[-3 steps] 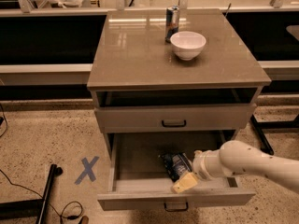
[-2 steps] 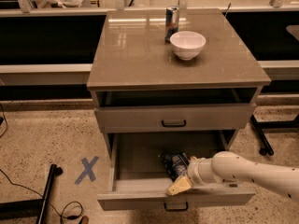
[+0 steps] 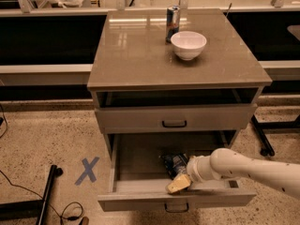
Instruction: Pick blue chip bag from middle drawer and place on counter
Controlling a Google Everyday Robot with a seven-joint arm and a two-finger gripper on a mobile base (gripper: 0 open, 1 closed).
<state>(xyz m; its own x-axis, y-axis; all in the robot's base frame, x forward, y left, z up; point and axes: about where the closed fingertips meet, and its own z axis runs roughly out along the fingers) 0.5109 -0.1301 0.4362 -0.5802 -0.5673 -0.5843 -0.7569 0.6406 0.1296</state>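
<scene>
The middle drawer [image 3: 131,158] is pulled open at the bottom of the cabinet. The blue chip bag [image 3: 174,163] lies inside it, near the front and right of centre, partly hidden by my arm. My gripper [image 3: 177,183] comes in from the right on a white arm and sits low in the drawer, just in front of the bag and over the drawer's front wall. Its yellowish fingertips [image 3: 174,185] point left and down. The counter [image 3: 140,50] is the glossy grey-brown top above.
A white bowl [image 3: 188,44] and a slim blue-silver can [image 3: 172,17] stand at the counter's back right. The drawer above [image 3: 174,118] is shut. A blue tape X [image 3: 87,169] marks the floor on the left, with a black stand leg [image 3: 47,196] and cables nearby.
My arm has reached further left and forward into the drawer, bringing the gripper lower and closer to the drawer's front wall beside the bag. The bag has not moved.
</scene>
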